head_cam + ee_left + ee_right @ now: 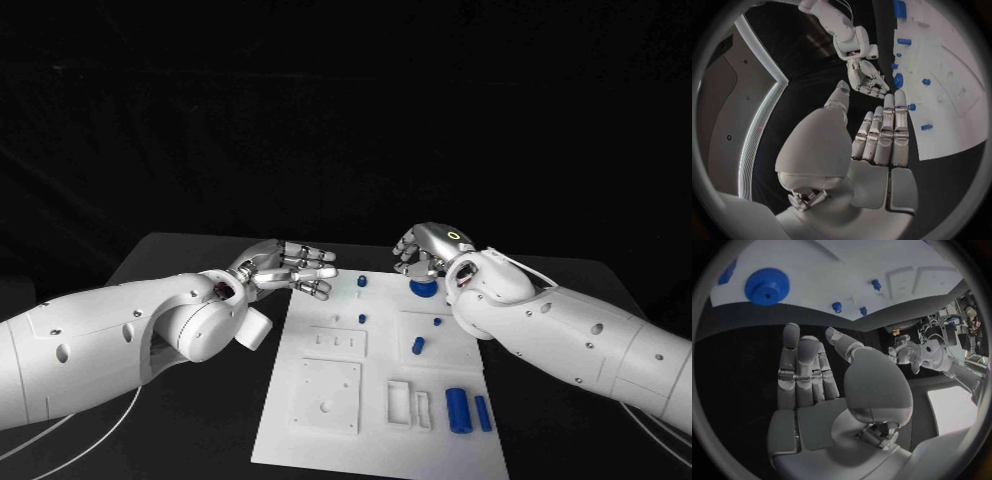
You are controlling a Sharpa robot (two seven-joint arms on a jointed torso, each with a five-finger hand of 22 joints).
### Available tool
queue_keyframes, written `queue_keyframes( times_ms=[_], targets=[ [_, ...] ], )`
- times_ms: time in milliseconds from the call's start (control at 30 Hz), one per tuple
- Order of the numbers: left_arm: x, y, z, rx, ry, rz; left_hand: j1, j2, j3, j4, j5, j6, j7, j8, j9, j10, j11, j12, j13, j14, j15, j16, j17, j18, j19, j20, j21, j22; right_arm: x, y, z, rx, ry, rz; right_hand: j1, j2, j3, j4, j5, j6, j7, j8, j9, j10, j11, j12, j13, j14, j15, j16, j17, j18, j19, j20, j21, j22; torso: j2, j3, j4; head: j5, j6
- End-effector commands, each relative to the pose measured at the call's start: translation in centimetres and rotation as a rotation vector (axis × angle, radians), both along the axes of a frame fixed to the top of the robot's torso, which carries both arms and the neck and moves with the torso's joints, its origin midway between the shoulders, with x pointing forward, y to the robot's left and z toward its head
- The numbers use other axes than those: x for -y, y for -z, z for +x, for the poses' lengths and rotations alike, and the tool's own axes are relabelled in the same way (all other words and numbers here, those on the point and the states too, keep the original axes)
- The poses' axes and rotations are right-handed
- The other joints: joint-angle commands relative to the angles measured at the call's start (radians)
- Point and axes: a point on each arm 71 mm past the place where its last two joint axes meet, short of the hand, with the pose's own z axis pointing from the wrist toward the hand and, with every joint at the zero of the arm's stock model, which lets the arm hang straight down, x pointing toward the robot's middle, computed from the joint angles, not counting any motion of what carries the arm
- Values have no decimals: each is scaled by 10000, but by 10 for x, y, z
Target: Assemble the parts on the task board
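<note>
Both hands (left hand (284, 268), right hand (433, 252)) empty at the task board (378, 420) far edge, left fingers loosely apart, right fingers curled.

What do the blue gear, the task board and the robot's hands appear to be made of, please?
Blue gear: probably moulded plastic, matte, uniform colour, crisp teeth. Task board: likely matte white plastic with raised and recessed shapes. Left hand and right hand: silvery, faintly glossy shells, metal or metallic-coated plastic; cannot tell which.

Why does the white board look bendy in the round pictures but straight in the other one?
Fisheye lenses do it: in the left wrist view the task board has curved edges, and in the right wrist view they bow above the right hand. The head view keeps them straight, though its dark background swallows detail.
</note>
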Motion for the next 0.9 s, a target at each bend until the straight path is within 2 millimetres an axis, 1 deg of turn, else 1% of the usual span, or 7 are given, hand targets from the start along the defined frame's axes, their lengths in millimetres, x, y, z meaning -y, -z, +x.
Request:
queue_keyframes(
  times_ms=[33, 200, 333, 400, 467, 600, 900],
  targets=[
    [-2, -3, 0, 195, -50, -92, -32, 104, -49, -142, -32, 69, -6, 2, -3, 94, -5, 25, 8, -49, -1, 62, 12, 195, -83, -8, 65, 3, 11, -3, -1, -346, -293, -189, 35, 102, -272, -48, 80, 290, -100, 8, 22, 1007, -366, 52, 143, -1, -278, 33, 38, -310, 1, -233, 44, 49, -28, 82, -162, 28, 32],
    [-5, -3, 1, 214, -104, -88, -169, 211, -101, -423, -30, 106, 3, 5, -1, 112, -4, 19, 6, -56, 0, 75, 27, 199, -102, -5, 97, 7, 35, -3, 2, -830, -110, -243, 75, 71, -1192, -76, 541, 362, -234, -9, -39, 2235, -723, 505, 1587, 10, -589, 8, 157, -865, 70, -717, 7, 44, -40, 145, -225, 47, 48],
    [-8, -3, 2, 226, -127, -85, -172, 218, -96, -437, -30, 91, 2, 3, -3, 100, -1, 20, 6, -54, 0, 79, 30, 200, -103, -5, 103, 8, 49, 1, 5, -1371, 83, -273, 41, 346, -2536, 67, 1215, 135, -165, 56, -11, 817, -795, 4575, 6311, -42, -652, 649, 1022, -1143, 252, -883, 602, 308, -27, 176, -234, -1, 48],
    [-8, -3, 3, 231, -146, -80, -177, 228, -89, -456, -29, 71, 2, -1, -4, 82, 3, 20, 6, -51, 0, 84, 35, 201, -105, -5, 111, 9, 53, 3, 6, -1624, 141, -306, 99, 341, -2863, 77, 1283, -177, -155, 9, -13, -186, -718, 6590, 8572, -106, -574, 1244, 1969, -1069, 260, -801, 1292, 541, -22, 183, -232, -11, 46],
    [-9, -3, 4, 238, -171, -76, -176, 226, -84, -469, -29, 28, -11, -7, -8, 56, 7, 18, 6, -48, -1, 88, 38, 202, -109, -5, 117, 9, 55, 5, 7, -1860, 202, -356, 113, 317, -3171, 181, 1462, -482, -127, 4, -28, 5, -622, 8040, 9903, -42, -498, 1828, 2869, -1019, 304, -720, 2157, 664, -14, 179, -245, -10, 52],
    [-11, -3, 5, 248, -200, -70, -174, 224, -79, -475, -28, -29, -42, -8, -10, 44, 10, 20, 6, -46, -1, 91, 41, 204, -109, -5, 122, 10, 55, 9, 10, -2183, 311, -458, 204, 336, -3492, 339, 1585, -940, 23, 0, -58, 241, -544, 9041, 10828, 32, -424, 2240, 3631, -976, 308, -648, 3164, 790, -6, 200, -276, -14, 64],
    [-8, -3, 5, 227, -129, -70, -197, 237, -72, -473, -27, -27, -26, -4, -9, 20, 14, 20, 6, -47, -1, 96, 48, 206, -117, -3, 135, 11, 52, 20, 21, -2714, 577, -778, 426, 387, -3954, 483, 1690, -1601, 116, -29, -92, 266, -476, 9171, 11179, 110, -367, 2191, 4155, -887, 63, -568, 3900, 800, 16, 186, -198, -79, 23]
  ],
)
